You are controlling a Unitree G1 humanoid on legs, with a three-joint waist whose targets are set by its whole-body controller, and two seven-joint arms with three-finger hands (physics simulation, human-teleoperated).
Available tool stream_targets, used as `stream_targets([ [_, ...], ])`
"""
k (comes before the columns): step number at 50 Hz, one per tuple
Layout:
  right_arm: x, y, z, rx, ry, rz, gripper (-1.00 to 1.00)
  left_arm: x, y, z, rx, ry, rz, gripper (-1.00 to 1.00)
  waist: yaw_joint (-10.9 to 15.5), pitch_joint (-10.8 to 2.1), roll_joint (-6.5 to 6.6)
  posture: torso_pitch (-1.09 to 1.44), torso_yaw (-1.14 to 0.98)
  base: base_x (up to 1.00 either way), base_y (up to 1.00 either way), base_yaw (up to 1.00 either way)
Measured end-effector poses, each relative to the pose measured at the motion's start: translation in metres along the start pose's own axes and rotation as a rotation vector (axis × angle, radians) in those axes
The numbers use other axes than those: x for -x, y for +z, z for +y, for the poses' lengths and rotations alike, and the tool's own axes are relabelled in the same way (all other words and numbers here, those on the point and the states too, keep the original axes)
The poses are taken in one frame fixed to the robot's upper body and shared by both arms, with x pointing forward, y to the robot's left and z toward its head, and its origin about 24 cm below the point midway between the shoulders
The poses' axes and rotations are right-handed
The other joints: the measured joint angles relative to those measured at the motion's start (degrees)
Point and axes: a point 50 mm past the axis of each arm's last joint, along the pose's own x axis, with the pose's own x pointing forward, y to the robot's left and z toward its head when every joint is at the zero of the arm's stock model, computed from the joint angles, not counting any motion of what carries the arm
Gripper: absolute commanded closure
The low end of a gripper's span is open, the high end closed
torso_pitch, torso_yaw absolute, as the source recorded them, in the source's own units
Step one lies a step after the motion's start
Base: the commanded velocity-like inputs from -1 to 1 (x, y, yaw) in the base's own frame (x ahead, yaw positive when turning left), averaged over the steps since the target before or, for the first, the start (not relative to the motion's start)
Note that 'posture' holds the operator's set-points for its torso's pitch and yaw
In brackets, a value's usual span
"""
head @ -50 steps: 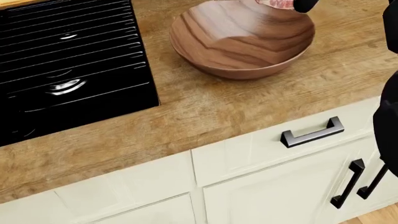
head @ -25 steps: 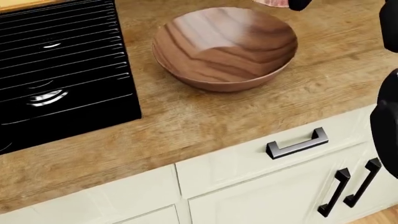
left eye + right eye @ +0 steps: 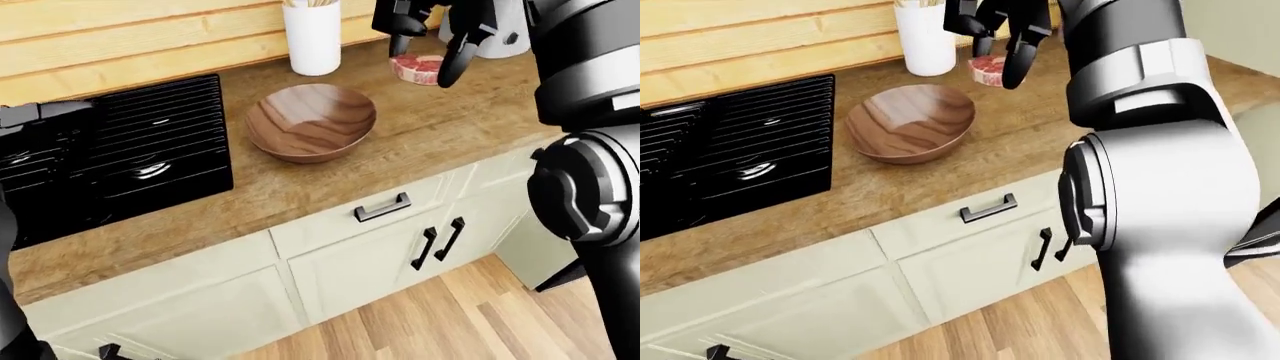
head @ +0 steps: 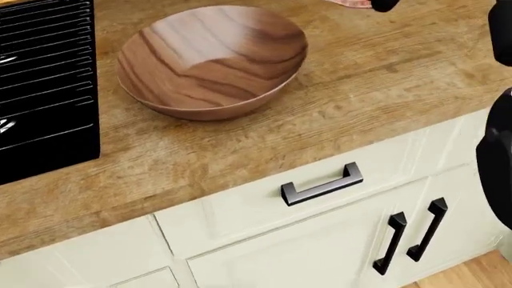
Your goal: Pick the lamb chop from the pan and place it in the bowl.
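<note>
Your head camera has swung right since half a second ago, so the black stove point(image 3: 120, 161) and the wooden bowl point(image 3: 311, 122) now sit further left in the head view. Right of the bowl, your right hand point(image 3: 432, 39) grips the lamb chop point(image 3: 416, 67) above the countertop point(image 3: 440, 131), apparently not yet over the bowl. Your left hand isn't visible.

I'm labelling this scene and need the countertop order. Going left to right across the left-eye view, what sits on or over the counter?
Black stove → wooden bowl → white container at the wall → lamb chop, held by the right hand over the counter.
</note>
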Motion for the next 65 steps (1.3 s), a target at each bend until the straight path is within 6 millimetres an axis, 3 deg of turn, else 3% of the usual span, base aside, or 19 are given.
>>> stream_targets([
  [2, 0.000, -0.006, 0.002, -0.011, 0.001, 0.010, 1.00, 0.002, -0.005, -0.004, 0.011, -0.016, 0.016, -1.00, -0.6, 0.64, 0.88, 0.00, 0.00, 0.06, 0.00, 0.00],
  [6, -0.007, -0.017, 0.009, -0.043, 0.049, 0.050, 1.00, 0.001, -0.012, -0.008, 0.012, -0.041, 0.058, -1.00, -0.6, -0.76, 0.68, 0.00, 0.00, 0.09, 0.00, 0.00],
  [11, 0.001, -0.003, 0.000, -0.005, 0.006, 0.016, 1.00, 0.000, -0.001, -0.005, 0.009, -0.026, 0.004, -1.00, -0.6, -0.46, 3.88, 0.00, 0.00, 0.11, 0.00, 0.00],
  [13, 0.003, 0.002, -0.002, 0.008, -0.007, 0.002, 1.00, 0.000, 0.003, -0.003, 0.006, -0.021, -0.013, -1.00, -0.7, -0.98, 5.29, 0.00, 0.00, 0.11, 0.00, 0.00],
  [21, -0.004, 0.002, 0.003, 0.003, 0.029, -0.001, 1.00, 0.000, -0.004, 0.000, 0.004, 0.000, 0.023, -1.00, -0.7, -0.49, 1.30, 0.00, 0.00, 0.12, 0.00, 0.00],
  [25, -0.001, 0.004, 0.000, 0.010, 0.012, -0.007, 1.00, 0.000, -0.003, -0.001, 0.004, -0.004, 0.017, -1.00, -0.3, -0.89, -1.89, 0.00, 0.00, 0.12, 0.00, 0.00],
  [32, -0.004, -0.007, 0.005, -0.021, 0.033, 0.026, 1.00, 0.001, -0.008, -0.006, 0.012, -0.033, 0.036, -1.00, -0.6, -0.76, -0.11, 0.00, 0.00, 0.12, 0.00, 0.00],
  [36, -0.001, -0.002, 0.002, -0.005, 0.014, 0.009, 1.00, 0.001, -0.002, -0.003, 0.010, -0.022, 0.008, -1.00, -0.6, -0.27, 2.57, 0.00, 0.00, 0.12, 0.00, 0.00],
  [38, 0.000, 0.000, 0.000, -0.002, 0.007, 0.005, 1.00, 0.001, 0.000, -0.003, 0.009, -0.022, -0.002, -1.00, -0.9, -0.63, 4.62, 0.00, 0.00, 0.12, 0.00, 0.00],
  [39, -0.001, 0.001, 0.000, 0.002, 0.005, 0.001, 1.00, 0.000, 0.001, -0.003, 0.007, -0.020, -0.005, -1.00, -0.9, -0.83, 4.91, 0.00, 0.00, 0.11, 0.00, 0.00],
  [40, -0.003, 0.003, 0.002, 0.003, 0.012, -0.004, 1.00, 0.001, 0.000, -0.001, 0.007, -0.013, -0.004, -1.00, -0.6, -0.57, 4.13, 0.00, 0.00, 0.12, 0.00, 0.00],
  [43, -0.010, 0.003, 0.007, 0.002, 0.047, -0.007, 1.00, 0.001, -0.007, 0.002, 0.007, 0.008, 0.031, -1.00, -0.3, -0.34, 3.59, 0.00, 0.00, 0.12, 0.00, 0.00],
  [48, -0.003, 0.005, 0.002, 0.009, 0.021, -0.008, 1.00, 0.000, -0.003, 0.001, 0.005, 0.000, 0.020, -1.00, -0.6, -0.69, 1.06, 0.00, 0.00, 0.12, 0.00, 0.00],
  [52, 0.001, 0.009, -0.002, 0.020, -0.003, -0.018, 1.00, -0.001, 0.001, -0.001, 0.005, -0.007, 0.001, -1.00, -0.2, -1.39, -2.40, 0.00, 0.00, 0.12, 0.00, 0.00],
  [54, 0.001, 0.003, -0.001, 0.007, -0.001, -0.009, 1.00, 0.001, -0.001, -0.004, 0.014, -0.020, 0.007, -1.00, -1.0, -1.07, -1.13, 0.00, 0.00, 0.11, 0.00, 0.00],
  [56, -0.001, -0.004, 0.002, -0.011, 0.014, 0.011, 1.00, 0.001, -0.005, -0.007, 0.015, -0.035, 0.026, -1.00, -1.1, -1.11, -1.23, 0.00, 0.00, 0.04, 0.00, 0.00],
  [58, 0.000, -0.002, 0.001, -0.009, 0.013, 0.011, 1.00, 0.001, -0.004, -0.005, 0.012, -0.030, 0.023, -1.00, -1.2, -0.05, -0.48, 0.00, 0.00, 0.00, 0.00, 0.00],
  [62, 0.000, 0.002, 0.000, -0.007, 0.006, -0.011, 1.00, 0.000, -0.001, -0.003, 0.010, -0.022, 0.008, -1.00, -1.7, 0.98, 3.19, 0.00, 0.00, 0.00, 0.00, 0.00],
  [65, -0.008, 0.001, 0.005, -0.002, 0.021, -0.032, 1.00, 0.001, -0.003, -0.001, 0.010, -0.015, 0.014, -1.00, -1.9, 1.22, 2.76, 0.00, 0.00, 0.00, 0.00, 0.00],
])
